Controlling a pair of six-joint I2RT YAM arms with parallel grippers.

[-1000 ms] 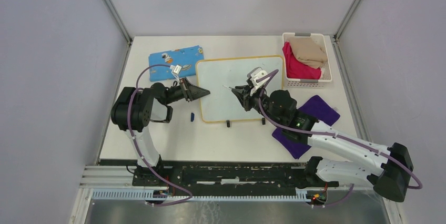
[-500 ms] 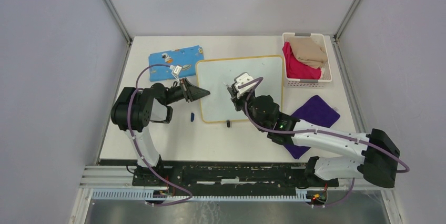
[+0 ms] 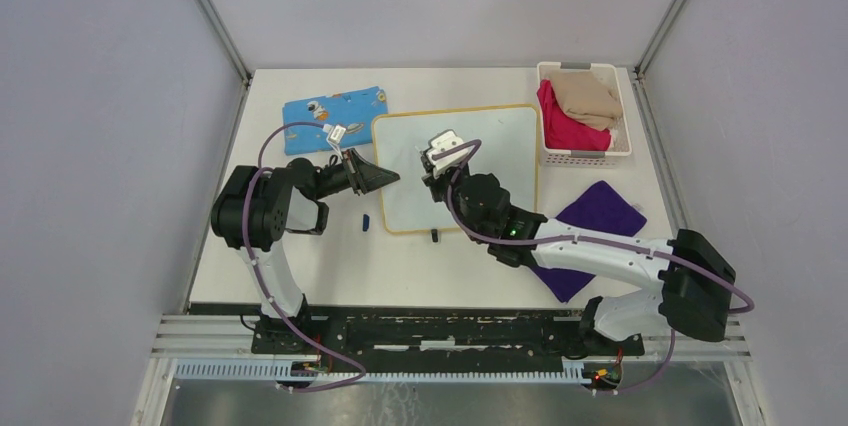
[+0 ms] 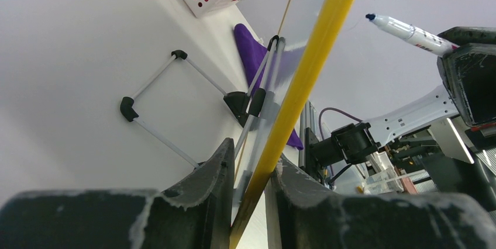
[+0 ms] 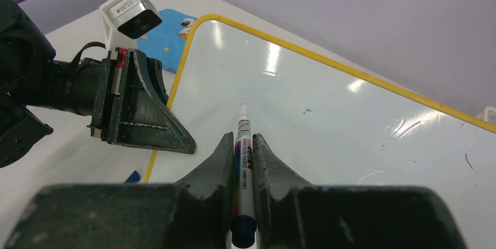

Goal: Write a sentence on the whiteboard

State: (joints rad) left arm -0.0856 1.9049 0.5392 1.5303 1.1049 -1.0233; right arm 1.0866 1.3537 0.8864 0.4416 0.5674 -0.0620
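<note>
The whiteboard (image 3: 490,146) lies in the middle of the table (image 3: 300,256), its white face bare but for a few faint specks. Its yellow rim (image 4: 316,56) runs all round, and a small black clip (image 3: 435,235) shows on the near long edge.

The left pincer (image 3: 390,179) reaches in from 9 o'clock and is closed on the board's left edge. The left wrist view shows the rim pinched between the two dark fingers (image 4: 205,190). That view also shows the gripped edge raised off the table, with a thin wire stand with black ends (image 4: 158,79) underneath.

The right pincer (image 5: 241,139) hangs over the left half of the board and is clamped on a marker (image 5: 244,129), held lengthwise between its fingers. The marker's bare tip points toward 10 o'clock in the top view — well above the board, not touching the surface. The two pincers are near each other but apart.

Around the board:
- A blue patterned cloth (image 3: 335,106) lies flat at 10 o'clock, just beside the board's far left corner.
- A white basket (image 3: 585,157) stands at 2 o'clock against the right edge, with a red cloth (image 3: 560,124) and a tan cloth (image 3: 585,94) inside.
- A purple cloth (image 3: 605,208) lies at 4 o'clock, partly under the right arm.
- A small blue cap (image 3: 366,221) rests on the table at 8 o'clock — just off the board's near left corner.
</note>
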